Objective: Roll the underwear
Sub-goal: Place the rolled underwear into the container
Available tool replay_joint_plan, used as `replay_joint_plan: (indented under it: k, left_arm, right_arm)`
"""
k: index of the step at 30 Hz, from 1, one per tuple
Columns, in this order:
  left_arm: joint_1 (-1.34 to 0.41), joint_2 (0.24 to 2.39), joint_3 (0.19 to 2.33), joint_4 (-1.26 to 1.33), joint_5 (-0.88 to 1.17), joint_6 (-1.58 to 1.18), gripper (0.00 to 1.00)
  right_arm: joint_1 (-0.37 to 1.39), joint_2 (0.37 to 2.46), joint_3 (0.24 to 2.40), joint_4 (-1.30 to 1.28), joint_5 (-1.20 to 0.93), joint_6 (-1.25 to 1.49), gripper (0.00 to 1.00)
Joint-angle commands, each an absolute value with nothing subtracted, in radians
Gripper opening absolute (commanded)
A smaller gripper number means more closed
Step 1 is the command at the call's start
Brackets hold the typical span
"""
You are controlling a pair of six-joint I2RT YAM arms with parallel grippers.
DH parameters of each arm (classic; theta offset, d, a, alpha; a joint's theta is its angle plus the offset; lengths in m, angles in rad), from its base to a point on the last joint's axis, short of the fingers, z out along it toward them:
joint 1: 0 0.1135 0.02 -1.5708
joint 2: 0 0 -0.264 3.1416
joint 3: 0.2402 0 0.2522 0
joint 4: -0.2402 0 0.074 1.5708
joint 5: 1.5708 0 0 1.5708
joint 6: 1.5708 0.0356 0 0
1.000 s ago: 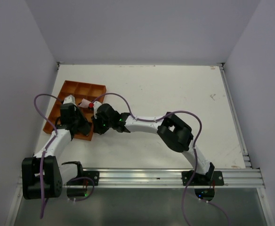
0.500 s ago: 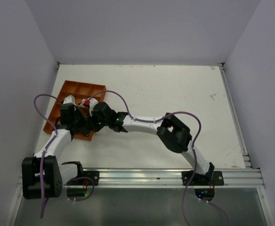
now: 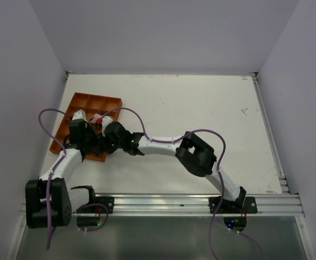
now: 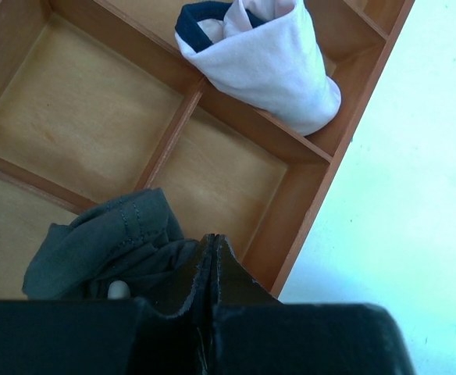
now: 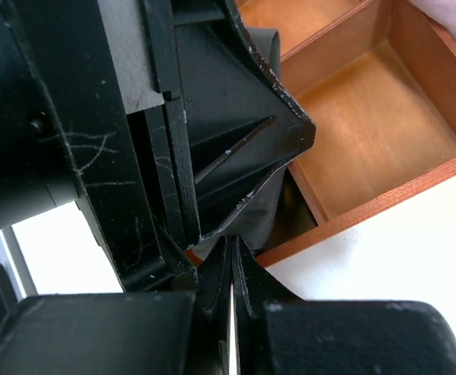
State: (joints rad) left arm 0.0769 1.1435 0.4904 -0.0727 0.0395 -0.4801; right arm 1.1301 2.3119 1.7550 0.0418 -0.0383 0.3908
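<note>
Left wrist view: underwear bunched in a near tray compartment, against the left claw, which is pressed closed; grip unclear. Pink cloth in a farther compartment.
Right wrist view: right claw closed, pinching the underwear's edge, at the tray's edge.
Overhead: tray at the left of the white counter; grey walls.

One divided wooden tray; one dark grey underwear; one rolled pale pink cloth; two arms, left arm and right arm.

White left arm and right arm, bulky black joints, looping purple cables, green wrist lights, scratched black fingers, black bases toward six o'clock.
</note>
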Motion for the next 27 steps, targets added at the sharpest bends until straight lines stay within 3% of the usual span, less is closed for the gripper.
replay_joint_plan:
  k: [1,22,27]
  left_arm:
    - [0.08,1.172,0.448,-0.114,0.018,-0.485,0.0]
    - [0.078,1.193,0.439,-0.106,0.047,-0.483,0.0]
    - [0.06,1.161,0.402,-0.103,0.045,-0.497,0.0]
  right_arm:
    - [1.147,2.362,1.792,0.032,0.035,0.38,0.0]
    - [1.161,2.359,1.87,-0.265,0.207,0.374,0.04]
    - [1.161,2.3,1.81,-0.237,0.152,0.367,0.13]
